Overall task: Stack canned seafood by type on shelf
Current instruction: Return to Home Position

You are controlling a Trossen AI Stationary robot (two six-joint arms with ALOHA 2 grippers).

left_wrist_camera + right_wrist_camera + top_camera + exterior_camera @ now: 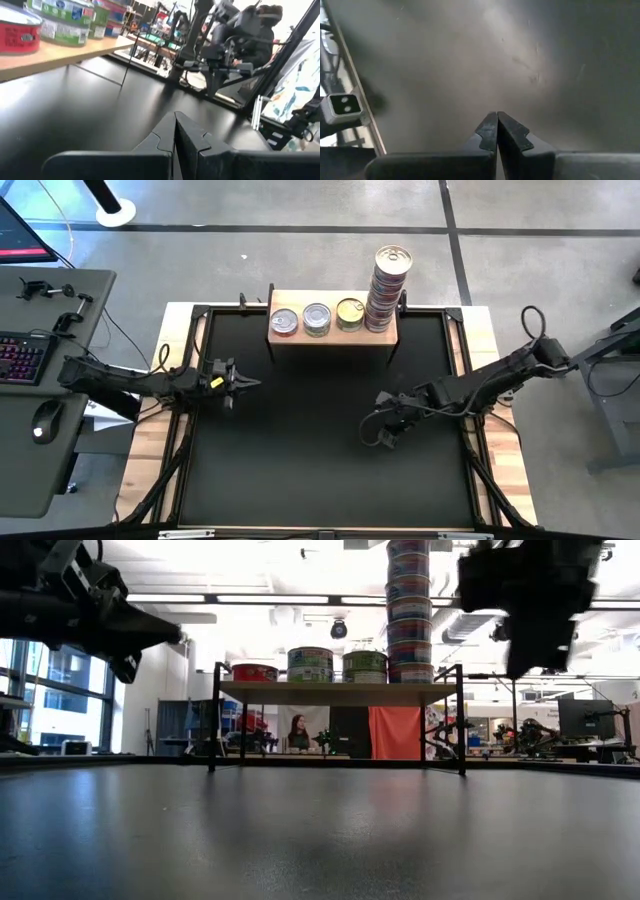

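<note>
The shelf [333,332] stands at the table's far edge on thin dark legs. A single can and two stacks of two cans rest on its pale top: a red-labelled one [285,322], a silver-topped one [317,319] and a gold-topped one [350,313]. At the shelf's right end rises a tall stack of cans [388,280], which also shows in the low view [408,610]. My left gripper [252,383] hangs shut over the table's left part, pointing level toward the right. My right gripper [378,438] hangs shut over the right middle, slanting down. Both are empty in their wrist views [175,120] [496,117].
Bare black tabletop [310,460] lies between and in front of both arms. A side desk with a keyboard [20,360] and a mouse [45,422] stands left of the table. A person [298,730] sits far behind the shelf. A small white camera box [342,106] sits at the table's edge.
</note>
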